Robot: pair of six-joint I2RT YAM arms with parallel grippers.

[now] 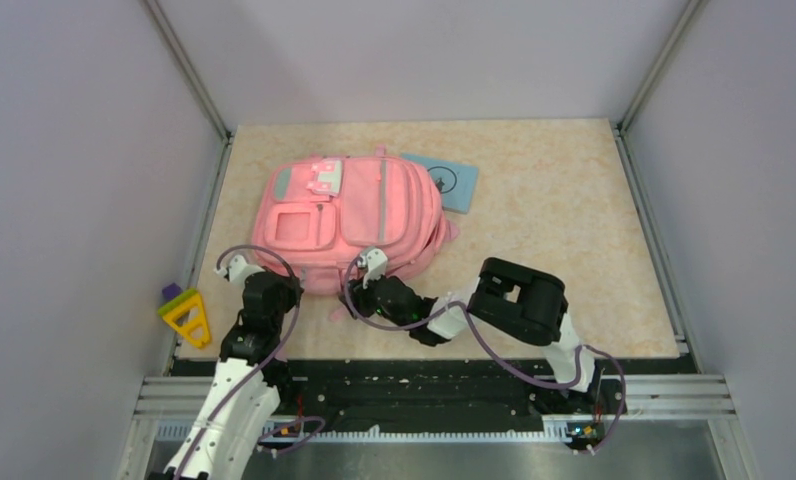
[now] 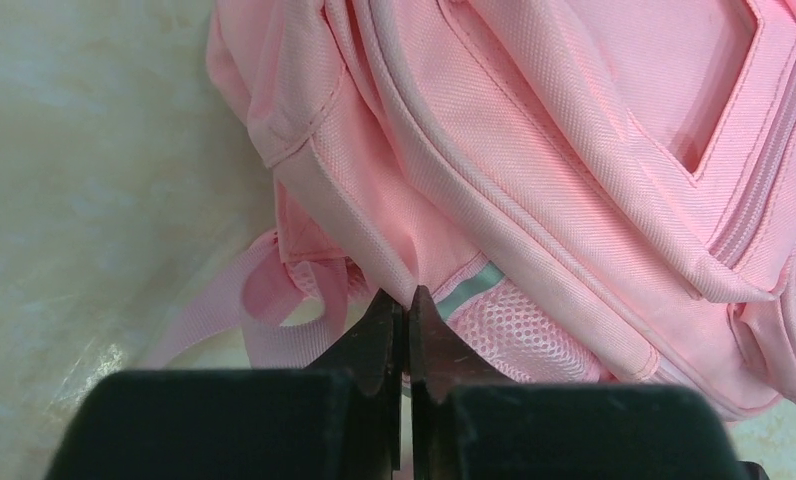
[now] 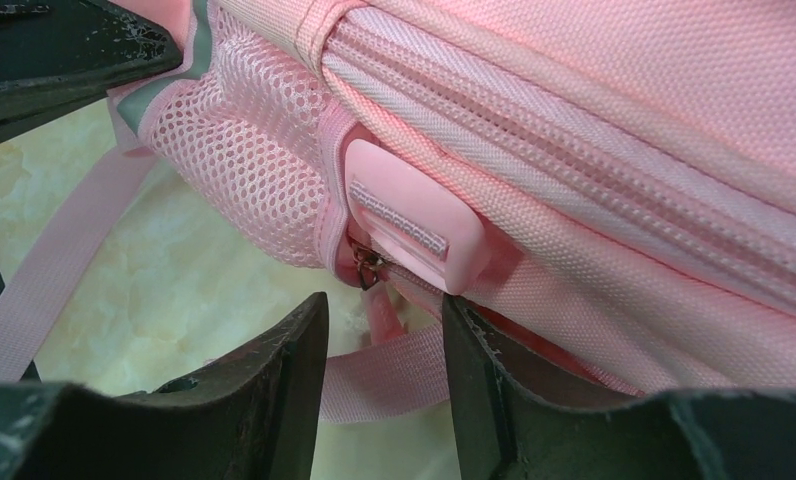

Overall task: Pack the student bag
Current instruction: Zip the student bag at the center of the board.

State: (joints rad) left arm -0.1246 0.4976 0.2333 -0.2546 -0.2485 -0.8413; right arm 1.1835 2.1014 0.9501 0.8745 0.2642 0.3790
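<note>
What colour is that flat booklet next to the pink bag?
Light blue booklet, dark round emblem; top external view shows it best.

I count one student bag (image 1: 349, 215), the only bag on the one desk (image 1: 554, 250). There is one light blue booklet (image 1: 449, 182) and one yellow and purple triangle toy (image 1: 186, 315). Two arms, the left arm (image 1: 244, 340) and the right arm (image 1: 519, 300), carry one claw each: the left claw (image 2: 406, 310) and the right claw (image 3: 384, 300). Up close the bag's side shows one pink zipper pull (image 3: 414, 225) and one mesh pocket (image 3: 244, 150).
</note>
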